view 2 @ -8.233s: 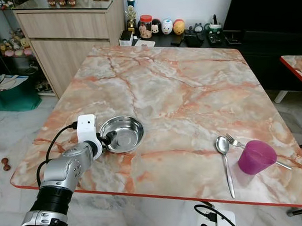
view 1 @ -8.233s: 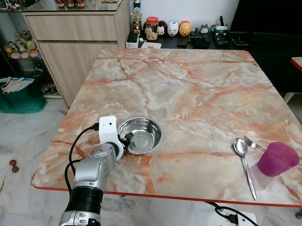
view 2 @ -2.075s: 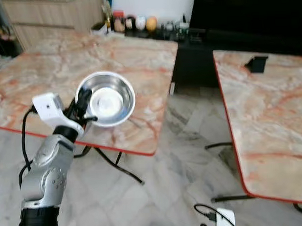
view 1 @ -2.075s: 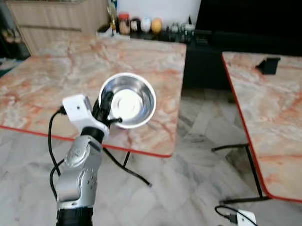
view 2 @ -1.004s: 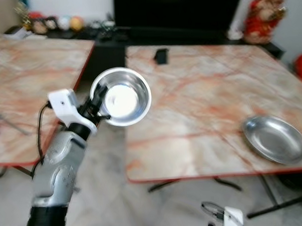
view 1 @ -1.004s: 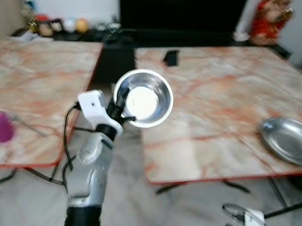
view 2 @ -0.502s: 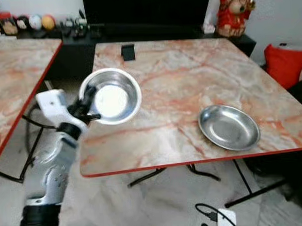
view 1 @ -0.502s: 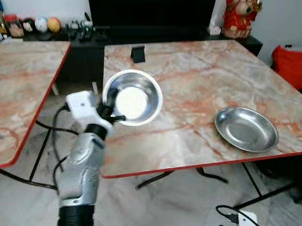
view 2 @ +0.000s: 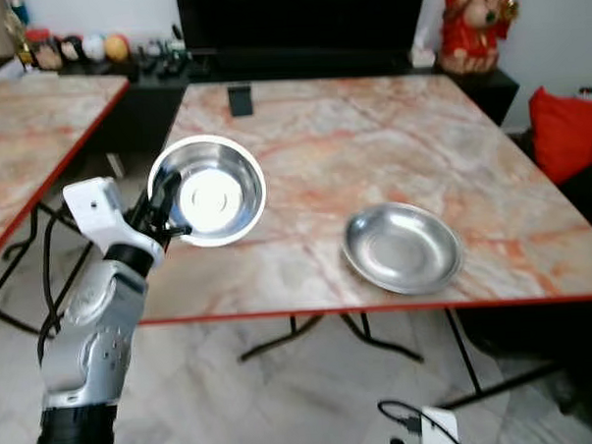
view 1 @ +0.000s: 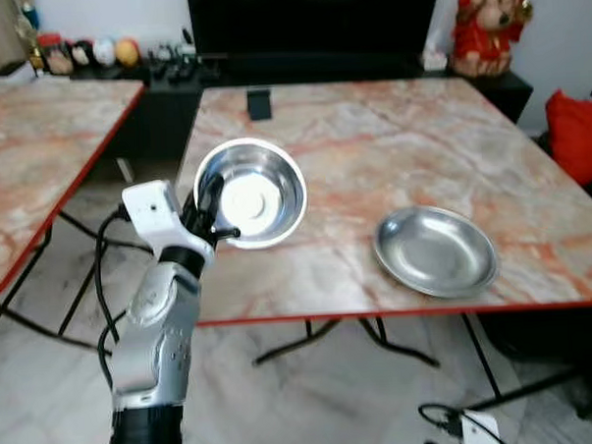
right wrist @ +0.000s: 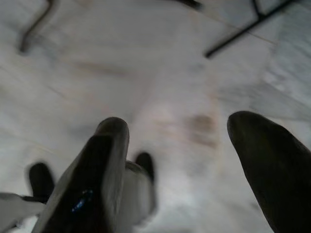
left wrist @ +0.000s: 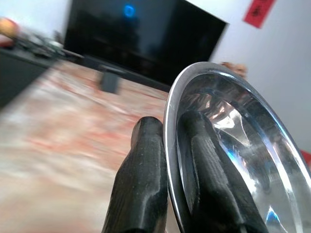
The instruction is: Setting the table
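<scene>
While its silver arm rises bent at the elbow, the left gripper (view 1: 211, 218) pinches the rim of the steel bowl (view 1: 252, 192), one finger inside, holding it tilted above the marble table's (view 1: 391, 139) near left corner. A steel plate (view 1: 435, 250) lies on that table, well apart. Idle over the floor, the right gripper (right wrist: 189, 160) has its fingers spread wide, holding nothing.

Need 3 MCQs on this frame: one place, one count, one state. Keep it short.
1. Where does the steel plate lie?
A) on the table near its front edge
B) on the floor
C) in the right claw

2. How many steel dishes are in view?
A) one
B) two
C) four

3. What is the left claw doing?
A) hanging open
B) pinching the bowl by its rim
C) resting on the plate

Answers: 1 A, the plate rests on the marble top. 2 B, bowl plus plate. 3 B, fingers sit either side of the rim.
</scene>
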`<state>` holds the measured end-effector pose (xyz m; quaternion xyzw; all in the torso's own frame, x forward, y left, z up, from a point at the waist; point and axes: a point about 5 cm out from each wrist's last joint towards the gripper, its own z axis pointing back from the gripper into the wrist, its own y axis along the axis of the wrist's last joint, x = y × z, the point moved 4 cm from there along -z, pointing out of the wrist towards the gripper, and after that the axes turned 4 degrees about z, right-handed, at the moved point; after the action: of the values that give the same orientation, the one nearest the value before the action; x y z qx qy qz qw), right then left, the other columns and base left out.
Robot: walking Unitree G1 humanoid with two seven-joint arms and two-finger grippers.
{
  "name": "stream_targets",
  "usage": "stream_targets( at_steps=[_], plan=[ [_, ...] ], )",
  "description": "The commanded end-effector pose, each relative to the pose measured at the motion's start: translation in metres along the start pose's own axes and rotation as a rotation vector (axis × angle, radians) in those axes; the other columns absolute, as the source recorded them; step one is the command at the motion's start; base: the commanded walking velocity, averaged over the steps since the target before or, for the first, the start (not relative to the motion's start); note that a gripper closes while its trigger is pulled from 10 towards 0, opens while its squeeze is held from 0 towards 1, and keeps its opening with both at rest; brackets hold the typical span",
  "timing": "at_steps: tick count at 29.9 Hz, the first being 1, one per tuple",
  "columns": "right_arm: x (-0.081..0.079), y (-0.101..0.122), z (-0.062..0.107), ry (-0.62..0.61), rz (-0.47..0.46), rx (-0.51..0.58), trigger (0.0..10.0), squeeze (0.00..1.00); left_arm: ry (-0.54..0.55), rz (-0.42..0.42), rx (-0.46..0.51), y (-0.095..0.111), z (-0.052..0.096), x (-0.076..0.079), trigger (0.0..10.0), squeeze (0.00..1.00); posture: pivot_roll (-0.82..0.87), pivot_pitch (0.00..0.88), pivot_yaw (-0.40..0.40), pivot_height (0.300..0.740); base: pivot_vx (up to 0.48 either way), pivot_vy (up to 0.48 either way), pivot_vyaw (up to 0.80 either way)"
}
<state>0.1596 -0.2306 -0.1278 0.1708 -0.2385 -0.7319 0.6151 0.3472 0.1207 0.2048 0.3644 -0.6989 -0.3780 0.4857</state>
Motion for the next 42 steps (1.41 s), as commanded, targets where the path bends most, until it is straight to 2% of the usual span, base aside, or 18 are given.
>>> stream_targets(
  at_steps=[1, 24, 28, 30, 31, 34, 37, 39, 42],
  plan=[
    [0.0, 0.008, -0.001, -0.003, -0.004, 0.021, 10.0, 0.0, -0.012, -0.019, 0.026, 0.01, -0.002, 0.0, 10.0, 0.0, 0.11, 0.0, -0.061, 0.74, 0.0, -0.304, 0.0],
    [-0.001, 0.007, -0.001, -0.001, -0.006, 0.019, 10.0, 0.0, -0.021, -0.015, 0.02, 0.007, -0.002, 0.001, 10.0, 0.0, 0.11, 0.0, -0.061, 0.74, 0.0, -0.423, 0.0],
    [-0.001, 0.006, -0.001, -0.001, -0.006, 0.019, 10.0, 0.0, -0.029, -0.036, -0.003, 0.004, -0.001, 0.0, 10.0, 0.0, 0.11, 0.0, -0.06, 0.74, 0.0, -0.426, 0.0],
    [-0.001, 0.006, -0.001, -0.001, -0.007, 0.019, 10.0, 0.0, -0.035, -0.092, -0.065, -0.004, -0.001, -0.005, 10.0, 0.0, 0.11, 0.0, -0.06, 0.74, 0.0, 0.0, 0.0],
    [-0.001, 0.007, -0.001, -0.002, -0.009, 0.019, 10.0, 0.0, -0.056, -0.184, -0.125, -0.01, 0.0, -0.013, 10.0, 0.0, 0.11, 0.0, -0.058, 0.74, 0.0, 0.0, 0.0],
    [-0.001, 0.007, -0.001, -0.003, -0.013, 0.02, 10.0, 0.0, -0.059, -0.244, -0.144, -0.007, 0.001, -0.023, 10.0, 0.0, 0.11, 0.0, -0.058, 0.74, 0.0, 0.0, 0.0],
    [0.0, 0.008, -0.001, -0.005, -0.017, 0.022, 10.0, 0.0, -0.026, -0.3, -0.126, 0.01, -0.001, -0.042, 10.0, 0.0, 0.11, 0.0, -0.053, 0.74, 0.0, 0.0, 0.0],
    [0.0, 0.008, -0.001, -0.006, -0.018, 0.022, 10.0, 0.0, -0.004, -0.311, -0.117, 0.016, -0.001, -0.05, 10.0, 0.0, 0.11, 0.0, -0.054, 0.74, 0.0, 0.0, 0.0],
    [-0.001, 0.008, -0.002, -0.005, -0.018, 0.022, 10.0, 0.0, 0.021, -0.281, -0.114, 0.018, -0.001, -0.056, 10.0, 0.0, 0.11, 0.0, -0.054, 0.74, 0.0, 0.0, 0.0]
  ],
)
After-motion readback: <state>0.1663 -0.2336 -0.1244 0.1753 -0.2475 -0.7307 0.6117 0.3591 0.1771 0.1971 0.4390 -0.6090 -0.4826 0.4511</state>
